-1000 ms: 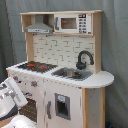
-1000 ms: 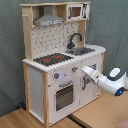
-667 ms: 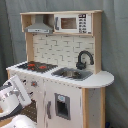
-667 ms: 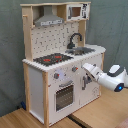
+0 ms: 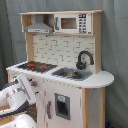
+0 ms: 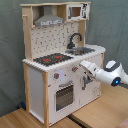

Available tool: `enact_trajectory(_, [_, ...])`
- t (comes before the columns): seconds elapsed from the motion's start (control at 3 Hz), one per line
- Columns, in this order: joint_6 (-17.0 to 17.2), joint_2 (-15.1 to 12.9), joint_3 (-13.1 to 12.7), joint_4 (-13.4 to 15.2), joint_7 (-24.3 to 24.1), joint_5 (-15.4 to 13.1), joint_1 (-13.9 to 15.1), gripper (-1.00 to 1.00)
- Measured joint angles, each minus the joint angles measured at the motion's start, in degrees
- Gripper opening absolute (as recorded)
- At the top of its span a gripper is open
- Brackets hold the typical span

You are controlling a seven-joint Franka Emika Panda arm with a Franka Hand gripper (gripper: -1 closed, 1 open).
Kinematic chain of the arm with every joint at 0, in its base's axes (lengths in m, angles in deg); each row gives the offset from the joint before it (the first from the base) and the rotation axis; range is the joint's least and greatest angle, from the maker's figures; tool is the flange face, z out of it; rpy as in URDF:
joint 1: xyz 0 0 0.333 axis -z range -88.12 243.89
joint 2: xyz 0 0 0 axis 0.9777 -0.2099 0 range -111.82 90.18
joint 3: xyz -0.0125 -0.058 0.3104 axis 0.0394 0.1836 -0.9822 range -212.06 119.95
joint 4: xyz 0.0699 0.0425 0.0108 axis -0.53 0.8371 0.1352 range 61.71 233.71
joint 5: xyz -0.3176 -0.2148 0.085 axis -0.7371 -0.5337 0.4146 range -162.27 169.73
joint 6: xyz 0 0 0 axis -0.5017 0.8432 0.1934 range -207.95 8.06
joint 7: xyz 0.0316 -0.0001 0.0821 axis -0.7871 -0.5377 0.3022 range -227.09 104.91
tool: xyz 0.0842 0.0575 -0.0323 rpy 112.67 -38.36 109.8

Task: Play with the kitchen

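In the second exterior view we see the tall white and light-wood toy kitchen point(image 6: 55, 70) standing on a wooden tabletop point(image 6: 20, 119), grey curtain behind. We read no legible writing. The white robot arm's gripper point(image 6: 84, 66) sits against the knob panel; we cannot tell its finger spread. Open room remains at the second exterior view's right.

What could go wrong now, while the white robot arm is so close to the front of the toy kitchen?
1. The end effector is right at the front panel of the tall white and light-wood toy kitchen, near its round knobs; a hard push might shift or tip the kitchen.
2. The arm may scrape the oven door just below.
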Motion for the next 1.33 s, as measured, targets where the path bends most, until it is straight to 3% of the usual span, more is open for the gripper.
enact_trajectory(0.33, [-4.54, 0.09, 0.08, -0.79, 0.61, 0.00, 3.35, 1.00])
enact_trajectory(0.67, [-7.82, 0.10, 0.08, -3.48, 1.40, 0.00, 7.41, 1.00])
enact_trajectory(1.0, [-9.69, 0.12, -0.09, -7.95, 1.71, 0.00, 10.51, 1.00])
enact_trajectory(1.33, [-10.64, 0.23, -0.13, -8.55, 7.37, -0.10, 10.94, 1.00])
